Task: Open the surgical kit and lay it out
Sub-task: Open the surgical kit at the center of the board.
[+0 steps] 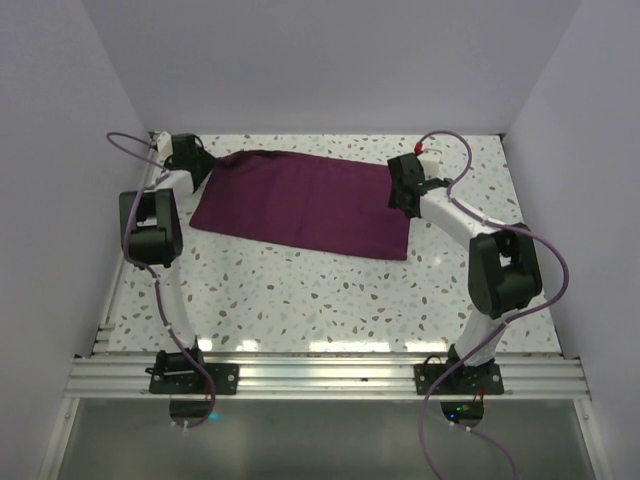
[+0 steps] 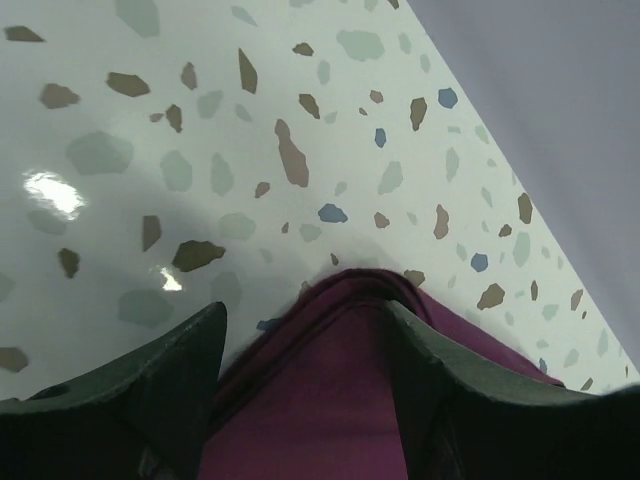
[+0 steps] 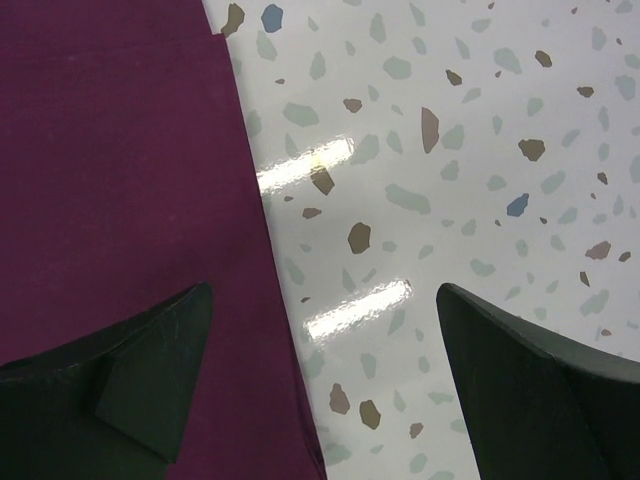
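The purple cloth (image 1: 300, 205) lies across the far half of the counter (image 1: 330, 300). The left jaws straddle its far-left corner, likely to draw it open. The right jaws gape wide and empty, straddling its right edge.

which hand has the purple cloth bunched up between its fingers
The left hand: a bunched corner of the cloth fills the gap between its fingers. The right hand is open, straddling the cloth's flat edge over the table.
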{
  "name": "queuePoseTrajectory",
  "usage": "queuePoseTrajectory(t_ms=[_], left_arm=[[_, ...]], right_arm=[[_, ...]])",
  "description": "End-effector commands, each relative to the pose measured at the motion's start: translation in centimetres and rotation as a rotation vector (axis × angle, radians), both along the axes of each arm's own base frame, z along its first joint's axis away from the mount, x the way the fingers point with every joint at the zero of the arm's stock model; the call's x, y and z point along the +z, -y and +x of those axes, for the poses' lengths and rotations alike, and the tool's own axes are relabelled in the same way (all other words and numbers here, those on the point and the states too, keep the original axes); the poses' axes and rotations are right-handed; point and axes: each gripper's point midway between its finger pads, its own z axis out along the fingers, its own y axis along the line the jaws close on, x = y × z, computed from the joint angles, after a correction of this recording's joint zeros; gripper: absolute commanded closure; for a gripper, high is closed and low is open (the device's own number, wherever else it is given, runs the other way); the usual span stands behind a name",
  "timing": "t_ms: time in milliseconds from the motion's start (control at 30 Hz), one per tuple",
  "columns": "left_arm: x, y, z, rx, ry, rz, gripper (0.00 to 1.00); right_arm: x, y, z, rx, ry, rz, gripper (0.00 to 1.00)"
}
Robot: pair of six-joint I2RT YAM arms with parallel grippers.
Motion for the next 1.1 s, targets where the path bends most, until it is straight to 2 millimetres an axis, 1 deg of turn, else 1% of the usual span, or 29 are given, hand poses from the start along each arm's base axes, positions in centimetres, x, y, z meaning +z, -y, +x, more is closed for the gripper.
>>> queuePoseTrajectory(t_ms=[0, 33, 100, 133, 167, 200, 233, 267, 300, 333, 400, 433, 467, 500, 533, 567, 600, 633, 667, 700, 733, 767, 867, 900, 933, 967, 1000, 1033, 1067], left_arm=[[8.1, -0.2, -0.5, 0.009, 0.149, 0.060, 0.32], [9.6, -0.4, -1.5, 0.018, 0.169, 0.081, 0.32], [10.3, -0.9, -2.9, 0.035, 0.142, 0.113, 0.32], [8.8, -1.1, -4.7, 0.042, 0.061, 0.119, 0.32], [10.0, -1.7, -5.7, 0.073, 0.062, 0.138, 0.30], [9.8, -1.8, -6.6, 0.076, 0.046, 0.151, 0.30], [9.4, -1.9, -8.1, 0.079, 0.022, 0.160, 0.30], [8.7, -1.8, -8.9, 0.071, -0.003, 0.168, 0.30], [7.1, -1.7, -10.3, 0.061, -0.050, 0.169, 0.30], [6.6, -1.4, -10.9, 0.049, -0.066, 0.162, 0.31], [4.8, -1.1, -12.0, 0.033, -0.110, 0.153, 0.32], [3.3, -0.9, -12.9, 0.025, -0.147, 0.142, 0.33], [2.1, -0.6, -13.3, 0.010, -0.173, 0.130, 0.35], [0.9, -0.4, -14.1, 0.013, -0.210, 0.121, 0.36], [0.0, -0.4, -14.5, 0.013, -0.229, 0.113, 0.38], [-0.6, -0.3, -14.9, 0.018, -0.241, 0.103, 0.39], [-1.6, -0.2, -15.6, 0.020, -0.255, 0.099, 0.39], [-1.7, 0.0, -15.7, 0.013, -0.248, 0.090, 0.42], [-2.2, 0.2, -16.0, 0.007, -0.251, 0.085, 0.45], [-2.6, 0.3, -16.3, 0.007, -0.251, 0.077, 0.50], [-2.8, 0.6, -16.3, -0.004, -0.251, 0.065, 0.65], [-3.0, 0.8, -16.4, -0.012, -0.250, 0.057, 0.73], [-3.5, 1.3, -16.5, -0.027, -0.251, 0.037, 1.00], [-3.7, 1.4, -16.7, -0.028, -0.254, 0.036, 1.00], [-3.6, 1.7, -16.8, -0.039, -0.248, 0.027, 1.00], [-3.6, 1.8, -17.1, -0.043, -0.249, 0.022, 1.00], [-4.1, 2.2, -18.0, -0.050, -0.265, 0.018, 1.00], [-2.8, 2.4, -17.6, -0.052, -0.215, 0.023, 1.00], [-2.4, 2.8, -17.8, -0.056, -0.203, 0.023, 1.00]], right_arm=[[1.7, -0.6, 1.4, 0.010, 0.057, 0.021, 0.02], [1.9, -0.8, 1.6, 0.013, 0.059, 0.024, 0.02], [2.1, -0.8, 1.9, 0.016, 0.060, 0.020, 0.02], [2.1, -0.8, 2.1, 0.015, 0.061, 0.019, 0.02], [2.5, -1.0, 2.5, 0.016, 0.071, 0.026, 0.02], [2.0, -1.0, 2.7, 0.018, 0.057, 0.024, 0.02], [2.3, -1.4, 3.3, 0.026, 0.065, 0.035, 0.01], [2.2, -1.4, 3.5, 0.028, 0.061, 0.040, 0.02], [1.2, -1.6, 3.7, 0.036, 0.036, 0.047, 0.02], [1.3, -1.5, 4.2, 0.026, 0.041, 0.063, 0.02], [0.3, -1.4, 4.5, 0.023, 0.014, 0.104, 0.02], [-0.6, -1.4, 4.7, 0.021, -0.001, 0.126, 0.02], [-0.9, -1.0, 5.1, 0.006, -0.001, 0.159, 0.02], [-1.2, -1.1, 5.6, 0.010, 0.008, 0.183, 0.01], [-2.0, -1.4, 6.1, 0.021, -0.009, 0.213, 0.02], [-2.3, -0.8, 6.5, 0.010, -0.013, 0.227, 0.02], [-2.9, -0.6, 6.7, 0.008, -0.026, 0.234, 0.02], [-3.3, -0.9, 7.4, 0.017, -0.033, 0.257, 0.02], [-3.7, -0.4, 7.6, 0.007, -0.039, 0.263, 0.02], [-3.9, -0.6, 7.9, 0.012, -0.040, 0.272, 0.04], [-3.9, -0.6, 8.4, 0.014, -0.036, 0.282, 0.04], [-4.7, -0.5, 8.6, 0.011, -0.048, 0.285, 0.04], [-5.3, -0.6, 9.8, 0.012, -0.039, 0.302, 0.06], [-5.5, -0.8, 10.0, 0.013, -0.039, 0.303, 0.07], [-5.0, -0.9, 10.7, 0.019, -0.024, 0.303, 0.07], [-5.2, -0.7, 11.0, 0.013, -0.024, 0.300, 0.08], [-5.8, -0.7, 11.0, 0.011, -0.039, 0.296, 0.09], [-5.9, -0.8, 11.3, 0.011, -0.038, 0.296, 0.10], [-5.6, -0.8, 11.9, 0.014, -0.026, 0.296, 0.10]])
